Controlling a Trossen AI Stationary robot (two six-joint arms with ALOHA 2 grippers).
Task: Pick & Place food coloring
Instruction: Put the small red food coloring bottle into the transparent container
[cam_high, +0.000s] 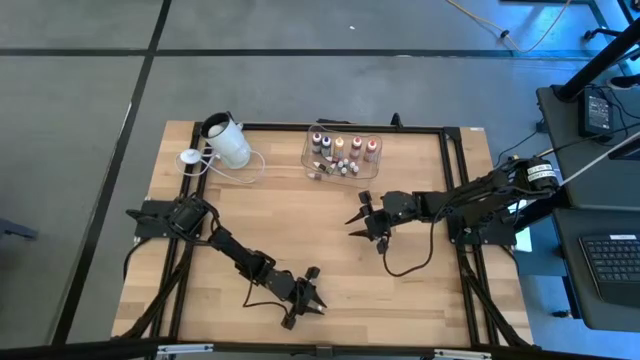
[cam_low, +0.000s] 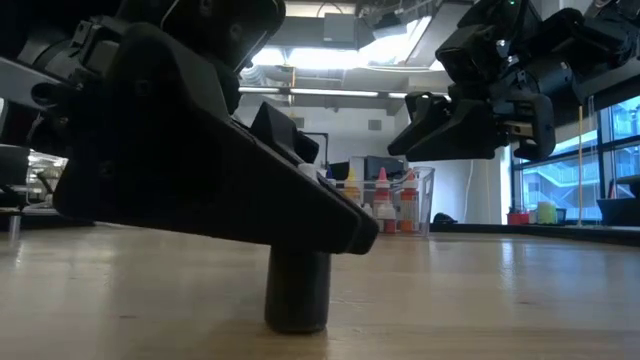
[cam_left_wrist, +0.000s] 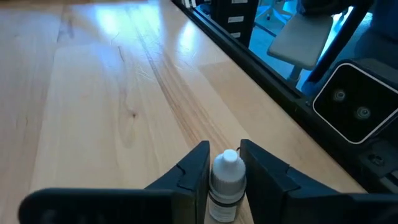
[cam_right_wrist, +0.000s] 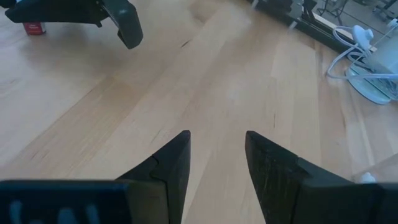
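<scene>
Your left gripper (cam_left_wrist: 226, 171) sits low near front edge of table (cam_high: 300, 215), fingers clamped around one small bottle (cam_left_wrist: 226, 185) standing upright on wood. Right gripper (cam_right_wrist: 216, 158) hovers mid-table, fingers apart, holding nothing. Other bottles (cam_high: 343, 148) sit in clear tub (cam_high: 341, 172) at back, white cup (cam_high: 229, 141) beside it.

we find the table (cam_high: 300, 230) centre open wood, passable between both arms. obstacles crowd the far edge: the clear tub (cam_high: 342, 153) of bottles, the white cup (cam_high: 228, 141) and its cable (cam_high: 252, 172). the left gripper (cam_high: 310, 297) occupies the near edge.
</scene>
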